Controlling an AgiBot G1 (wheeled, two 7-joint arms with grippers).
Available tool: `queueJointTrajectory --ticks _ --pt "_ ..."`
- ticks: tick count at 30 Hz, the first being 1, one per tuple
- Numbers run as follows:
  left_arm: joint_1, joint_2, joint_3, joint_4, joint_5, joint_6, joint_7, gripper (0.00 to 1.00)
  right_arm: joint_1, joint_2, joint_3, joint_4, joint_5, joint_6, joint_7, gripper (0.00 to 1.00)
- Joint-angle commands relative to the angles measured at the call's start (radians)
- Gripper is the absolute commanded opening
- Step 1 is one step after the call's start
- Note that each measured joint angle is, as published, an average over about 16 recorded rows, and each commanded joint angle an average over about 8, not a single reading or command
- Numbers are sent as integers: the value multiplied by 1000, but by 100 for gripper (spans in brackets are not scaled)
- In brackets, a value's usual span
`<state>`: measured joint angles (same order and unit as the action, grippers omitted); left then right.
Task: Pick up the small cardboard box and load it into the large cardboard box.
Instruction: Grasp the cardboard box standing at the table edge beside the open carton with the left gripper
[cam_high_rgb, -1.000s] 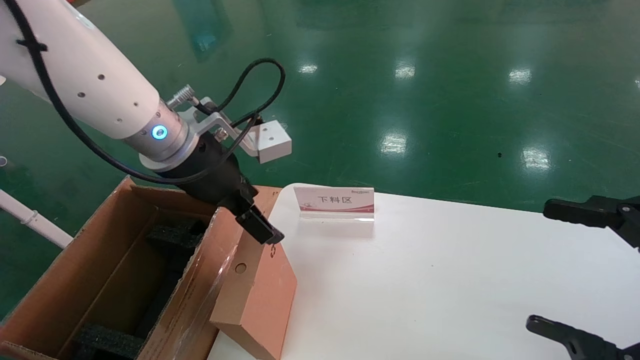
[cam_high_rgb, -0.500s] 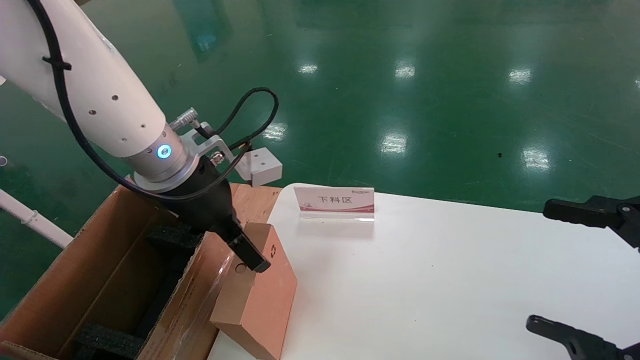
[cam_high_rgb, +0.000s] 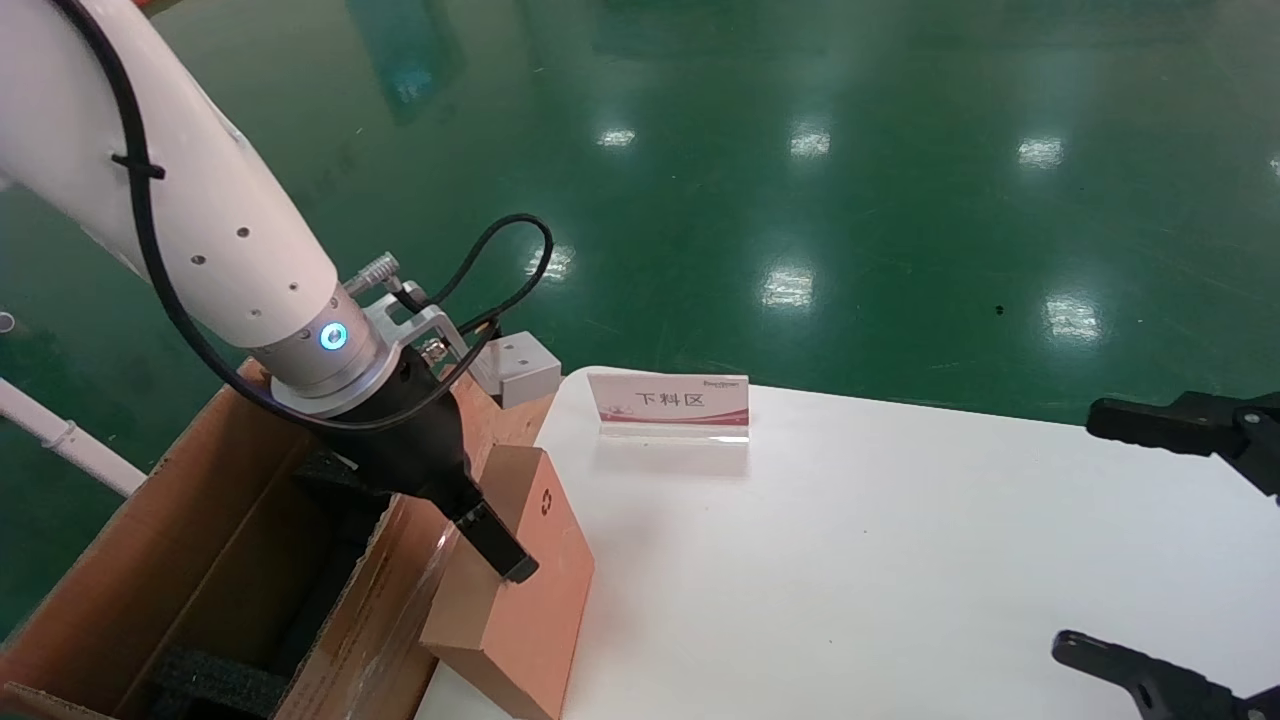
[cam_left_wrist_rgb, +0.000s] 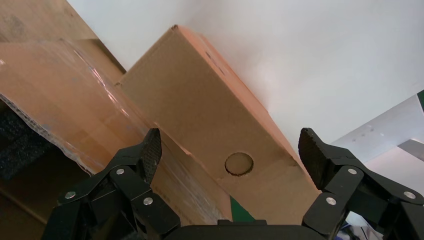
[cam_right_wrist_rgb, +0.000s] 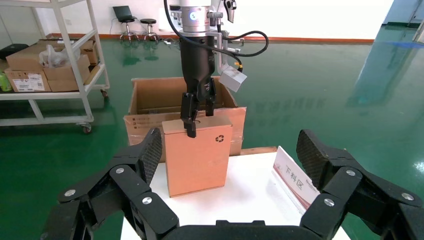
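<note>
Your left end effector (cam_high_rgb: 500, 548) is wide open, astride the top edge of the small box (cam_high_rgb: 530, 590), fingers (cam_left_wrist_rgb: 145, 155) either side, not clamped, holding nothing. Small box stands tilted at desk (cam_high_rgb: 850, 560) edge, leaning on the taped flap of the big carton (cam_high_rgb: 200, 560). Sign card (cam_high_rgb: 668, 405) sits further back on desk. Your right end effector (cam_right_wrist_rgb: 230, 155) is parked off to the right, open, empty.

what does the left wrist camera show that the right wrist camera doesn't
Of the two wrist views, only the left shows the round hole in the small cardboard box's narrow edge and the clear tape on the large cardboard box's flap. Only the right wrist view shows the shelving rack. Both show the small cardboard box and the open left hand.
</note>
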<state>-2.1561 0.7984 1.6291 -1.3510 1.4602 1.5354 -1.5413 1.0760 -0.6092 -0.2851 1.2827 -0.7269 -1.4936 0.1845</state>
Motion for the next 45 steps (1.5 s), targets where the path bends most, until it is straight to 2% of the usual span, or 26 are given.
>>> queueJointTrajectory --ticks 1,21,22,23,29,30,31,45 --pt "-1 2 9 0 -2 1 -4 100 0 0 0 0 0 0 0 100" --pt "-23 23 62 3 -16 7 -24 100 0 0 -1 0 0 1 -1 100" --pt "-23 23 61 3 -15 7 -24 100 0 0 -1 0 0 1 -1 92" --pt "-23 23 61 3 -15 7 -24 92 0 0 -1 0 0 1 -1 80" --pt "-21 22 57 3 -13 7 -22 17 0 0 -1 0 1 1 0 5" --pt "-21 22 57 3 -13 7 -22 5 0 0 -1 0 1 1 0 0" --pt "-21 22 57 3 -13 7 -22 0 0 0 -1 0 1 1 0 0" --pt "-19 21 54 3 -11 7 -21 0 0 0 -1 0 1 1 0 0"
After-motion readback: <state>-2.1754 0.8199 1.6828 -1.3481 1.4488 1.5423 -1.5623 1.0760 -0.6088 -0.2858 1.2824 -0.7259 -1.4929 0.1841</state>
